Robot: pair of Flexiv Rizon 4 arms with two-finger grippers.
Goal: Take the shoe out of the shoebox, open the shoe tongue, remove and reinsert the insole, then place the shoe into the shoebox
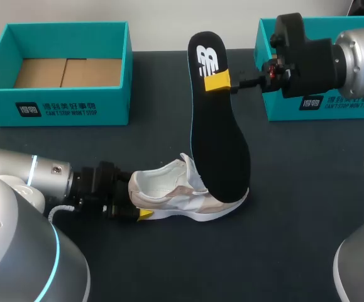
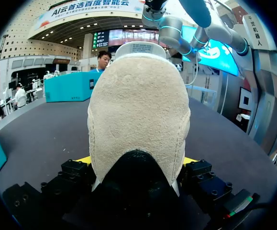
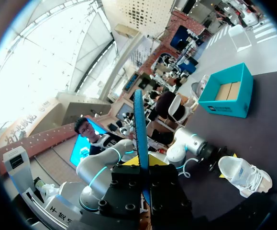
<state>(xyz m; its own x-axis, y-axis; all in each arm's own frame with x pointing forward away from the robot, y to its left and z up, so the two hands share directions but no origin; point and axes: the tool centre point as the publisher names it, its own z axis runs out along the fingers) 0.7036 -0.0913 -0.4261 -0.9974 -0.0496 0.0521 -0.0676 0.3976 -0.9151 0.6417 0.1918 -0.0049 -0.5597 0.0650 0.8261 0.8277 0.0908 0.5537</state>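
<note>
I'm seeing the shoe [image 1: 163, 189] showing smooth white and beige panels, with a nappy, suede-like heel. The insole [image 1: 218, 145] is looking matt black and cloth-faced. The shoebox [image 1: 56, 107] on my left is showing matt teal card over a bare brown cardboard floor. The worktop [image 1: 295, 239] is looking dark and matt.

The shoe [image 1: 169, 192] lies mid-table [image 1: 282, 245], its heel between the left gripper's [image 1: 141, 212] fingers. The insole [image 1: 219, 151] stands over the shoe's front, with its upper end in the right gripper [image 1: 218, 82]. The left box [image 1: 56, 107] sits behind at left and the right box [image 1: 332, 108] behind at right.
</note>
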